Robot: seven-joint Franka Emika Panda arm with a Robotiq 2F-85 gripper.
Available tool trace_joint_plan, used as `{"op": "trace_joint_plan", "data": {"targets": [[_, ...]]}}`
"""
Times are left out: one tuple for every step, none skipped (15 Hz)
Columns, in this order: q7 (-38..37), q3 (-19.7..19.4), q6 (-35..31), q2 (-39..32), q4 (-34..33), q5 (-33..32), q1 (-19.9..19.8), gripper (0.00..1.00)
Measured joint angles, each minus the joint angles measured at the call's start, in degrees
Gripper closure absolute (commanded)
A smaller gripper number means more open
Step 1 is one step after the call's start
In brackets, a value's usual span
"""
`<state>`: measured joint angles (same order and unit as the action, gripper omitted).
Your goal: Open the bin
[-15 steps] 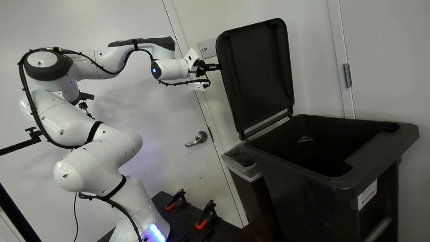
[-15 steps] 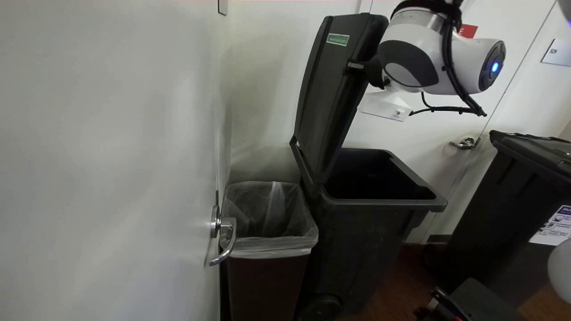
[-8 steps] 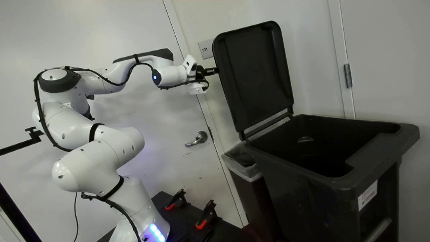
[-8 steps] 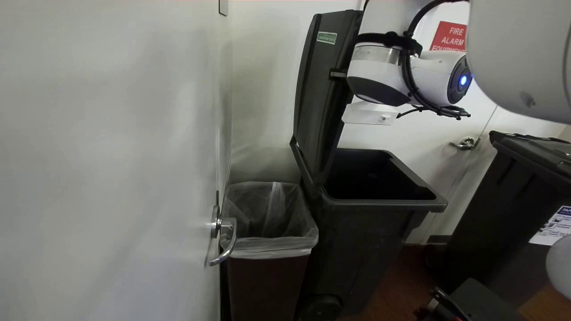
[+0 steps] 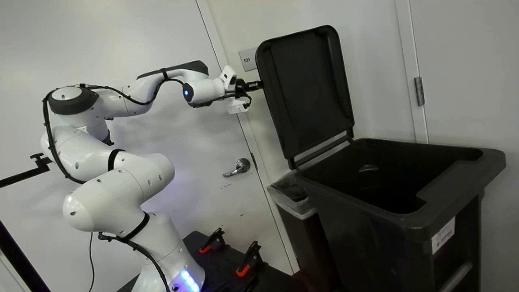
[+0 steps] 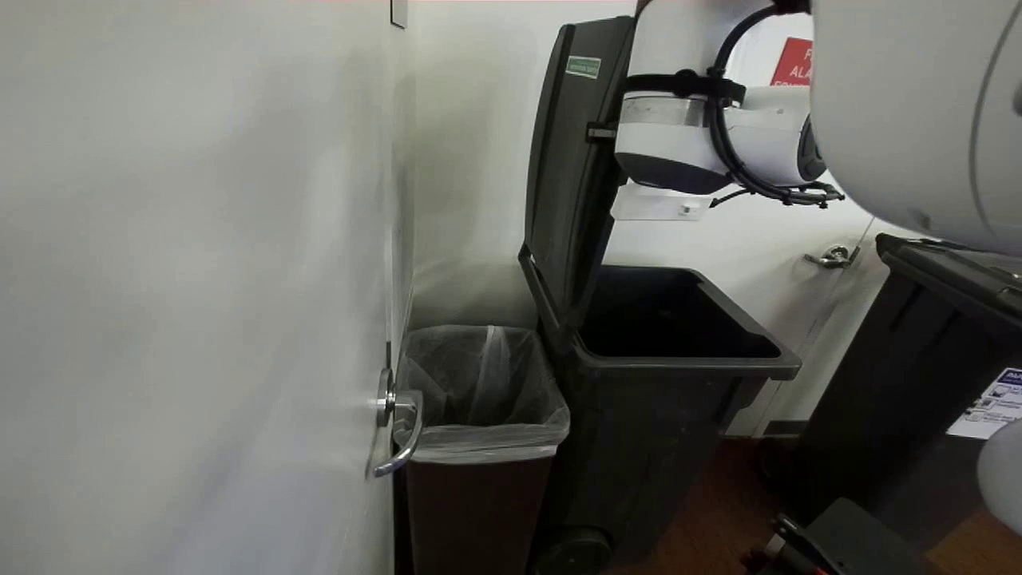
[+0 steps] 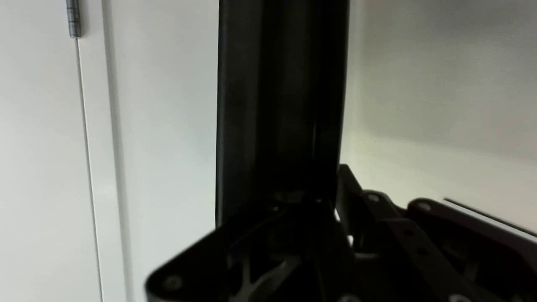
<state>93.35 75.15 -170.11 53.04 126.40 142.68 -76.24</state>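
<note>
The black bin (image 5: 377,247) stands with its lid (image 5: 310,93) raised nearly upright; both also show in an exterior view, the bin (image 6: 639,431) and the lid (image 6: 559,184) with its green-white label (image 6: 583,66). The bin's opening is uncovered and its inside is dark. My gripper (image 5: 257,84) is at the lid's side edge, about two thirds of the way up. One finger lies against the lid's outer face. In the wrist view the gripper (image 7: 335,205) has its fingers close together around the lid's dark edge (image 7: 285,105); the contact is dark and partly hidden.
A brown wastebasket (image 6: 483,511) with a clear liner stands beside the bin, under the raised lid's hinge side. A door handle (image 6: 407,435) sticks out near it. Another black bin (image 6: 894,399) stands at the right. My arm's black base table (image 5: 231,263) carries orange-black clamps.
Over the second, the lid has swung a little farther back, with my gripper moving along at its edge. The arm's elbow has lowered. In the last half second almost nothing has moved.
</note>
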Motion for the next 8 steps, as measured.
{"op": "trace_joint_plan", "data": {"targets": [[-1.73, 0.51, 0.00, 1.33, -0.37, -1.94, -0.03, 0.96], [-3.32, 1.09, 0.01, 2.86, -1.01, -3.81, -0.05, 0.96], [-5.06, 1.69, 0.03, 4.59, -1.88, -5.79, -0.07, 0.96], [-6.76, 2.28, 0.06, 6.40, -2.97, -7.77, -0.15, 0.96], [-8.63, 2.89, 0.19, 8.30, -4.14, -9.73, -0.29, 0.96], [-10.46, 3.49, 0.53, 10.23, -5.28, -11.48, -0.49, 0.96], [-10.83, 4.18, 0.58, 11.87, -6.42, -11.87, -0.73, 0.96], [-10.69, 4.87, 0.58, 13.09, -7.49, -11.87, -0.99, 0.96]]}}
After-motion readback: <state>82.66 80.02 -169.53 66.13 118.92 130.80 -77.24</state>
